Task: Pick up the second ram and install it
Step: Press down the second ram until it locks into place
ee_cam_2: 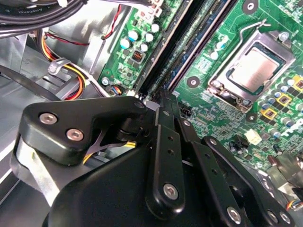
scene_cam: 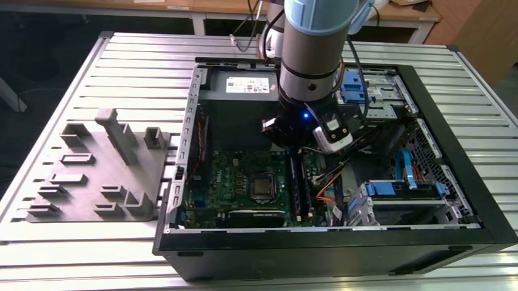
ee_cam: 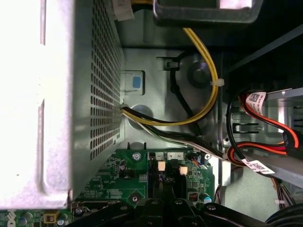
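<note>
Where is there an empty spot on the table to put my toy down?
The slatted table is bare behind the grey holder block, on the exterior view's left, and along the front edge. Inside the computer case it is crowded: motherboard, cables, drive cages and the robot arm.

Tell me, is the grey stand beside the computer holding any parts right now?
No. In the exterior view the grey stand on the table has bare slots.

In the exterior view, a desk (scene_cam: 130, 54) topped with pale, ribbed aluminium slats spans the scene under even, cool light. Behind it stands a wooden table (scene_cam: 186, 8) on white legs, above a dark floor (scene_cam: 40, 54). A brown wooden cabinet panel (scene_cam: 486, 27) rises at the exterior view's right.
</note>
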Robot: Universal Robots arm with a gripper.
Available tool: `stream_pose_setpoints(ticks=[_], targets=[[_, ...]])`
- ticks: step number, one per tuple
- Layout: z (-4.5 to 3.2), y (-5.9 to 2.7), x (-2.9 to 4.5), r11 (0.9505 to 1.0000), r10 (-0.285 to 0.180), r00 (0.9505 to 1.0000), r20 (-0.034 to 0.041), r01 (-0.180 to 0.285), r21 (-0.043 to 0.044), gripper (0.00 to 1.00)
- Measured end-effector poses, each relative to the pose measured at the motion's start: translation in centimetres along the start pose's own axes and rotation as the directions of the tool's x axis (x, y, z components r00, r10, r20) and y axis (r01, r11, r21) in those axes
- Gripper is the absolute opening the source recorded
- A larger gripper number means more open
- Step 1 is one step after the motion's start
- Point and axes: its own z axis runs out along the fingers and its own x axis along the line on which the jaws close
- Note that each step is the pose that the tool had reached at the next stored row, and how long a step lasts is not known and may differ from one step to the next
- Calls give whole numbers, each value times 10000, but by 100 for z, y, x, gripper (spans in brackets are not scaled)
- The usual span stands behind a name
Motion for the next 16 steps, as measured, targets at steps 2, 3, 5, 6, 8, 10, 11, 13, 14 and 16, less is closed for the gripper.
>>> stream_pose_setpoints(ticks=[2,3,5,6,8,10,11,13,14,16], targets=[[7,0,0,10000,1,10000,-1,-1,0,7],[6,0,0,10000,0,10000,-2,0,1,7],[7,-1,0,10000,0,10000,-2,0,1,7],[8,-1,1,10000,0,10000,-1,0,-1,7],[16,-1,1,10000,0,10000,0,0,-4,7],[19,-2,1,10000,1,10000,-2,-1,-1,7],[19,-2,1,10000,0,10000,-3,0,0,7],[20,-2,1,10000,0,10000,-2,0,-2,7],[21,-2,1,10000,1,10000,-1,-1,-3,7],[6,0,-1,10000,0,10000,4,0,-14,7]])
